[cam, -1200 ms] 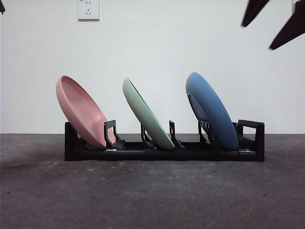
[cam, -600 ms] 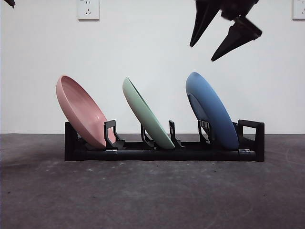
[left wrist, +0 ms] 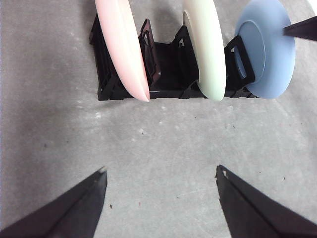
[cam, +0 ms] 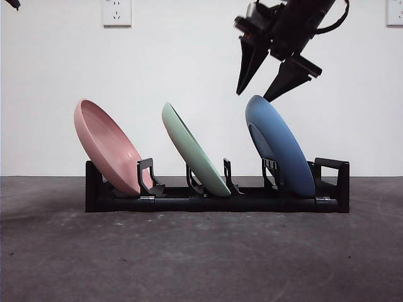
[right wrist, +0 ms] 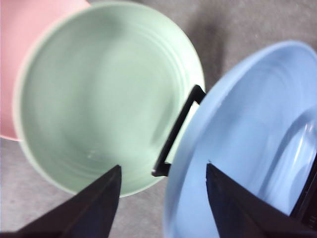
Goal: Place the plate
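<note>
Black slotted plastic dish rack sits on the grey table, holding three round plates, all leaning the same way against the upright dividers: pink plate in the end slot at 9 o'clock, pale green plate in the middle, blue plate in the slot toward 3 o'clock. The lean is just the rack geometry: bottom edge in the groove, back resting on the divider.

Right gripper hangs at 12 o'clock over the blue plate, jaws about half open, holding nothing. One tip is out in front of the rim, the other just above its top edge, apparently not touching. Right wrist view agrees: blue rim runs up between the two jaws, green plate off to one side. Looks lined up to straddle the rim, so I'd read blue as the target plate, seated in its slot for now.

Left gripper is parked well back from the rack, over bare table, jaws wide, empty. Waiting.

Judgement: pre-grasp stage, pick not made yet. Next move needs a short descent, then closing on the top rim. Risks: the rim is thin and the plate tilted, so an off-centre pinch could rock it in the slot or knock it toward the green one.
</note>
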Controlling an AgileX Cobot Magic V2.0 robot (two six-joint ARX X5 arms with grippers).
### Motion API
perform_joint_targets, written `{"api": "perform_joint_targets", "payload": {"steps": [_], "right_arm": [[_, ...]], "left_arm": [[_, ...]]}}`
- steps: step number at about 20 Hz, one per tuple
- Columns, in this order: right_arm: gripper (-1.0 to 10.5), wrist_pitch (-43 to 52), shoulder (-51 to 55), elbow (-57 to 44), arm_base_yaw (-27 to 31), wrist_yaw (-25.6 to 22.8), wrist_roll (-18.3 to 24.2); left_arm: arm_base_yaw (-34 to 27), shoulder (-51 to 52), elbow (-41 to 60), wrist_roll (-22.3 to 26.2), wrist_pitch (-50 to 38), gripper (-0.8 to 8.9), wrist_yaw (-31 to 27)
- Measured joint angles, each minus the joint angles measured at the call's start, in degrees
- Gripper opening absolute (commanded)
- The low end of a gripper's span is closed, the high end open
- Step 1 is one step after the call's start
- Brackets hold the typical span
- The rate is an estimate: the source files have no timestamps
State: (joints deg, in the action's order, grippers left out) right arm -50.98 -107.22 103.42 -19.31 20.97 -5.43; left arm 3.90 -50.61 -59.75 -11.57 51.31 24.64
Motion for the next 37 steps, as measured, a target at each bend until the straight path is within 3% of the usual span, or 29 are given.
{"api": "perform_joint_targets", "payload": {"steps": [6,15,22,26,29,33,37], "right_arm": [[0.1,0.04,-0.63,0.0,-0.42,-0.44,-0.02],[0.1,-1.33,-0.07,0.0,-0.46,0.15,-0.79],[0.1,-1.51,12.48,0.04,-0.55,-0.04,4.94],[0.1,0.48,16.31,-1.01,-0.63,-0.37,5.7],[0.1,8.02,23.17,-8.22,-2.82,-3.89,6.1],[0.1,21.27,37.88,-29.62,-5.99,-6.45,6.19],[0.1,21.49,48.96,-48.35,-10.21,-11.82,6.62]], "left_arm": [[0.02,0.0,0.0,0.0,0.02,3.52,0.0],[0.02,0.0,0.0,0.0,0.02,3.52,0.0],[0.0,0.0,0.0,0.07,0.02,3.52,0.0],[0.0,0.0,0.0,0.66,0.02,3.52,0.0],[0.02,0.0,0.0,0.7,0.02,3.52,0.0],[0.02,0.0,0.0,0.96,0.04,3.52,0.0],[0.02,0.0,0.0,1.11,0.02,3.52,0.0]]}}
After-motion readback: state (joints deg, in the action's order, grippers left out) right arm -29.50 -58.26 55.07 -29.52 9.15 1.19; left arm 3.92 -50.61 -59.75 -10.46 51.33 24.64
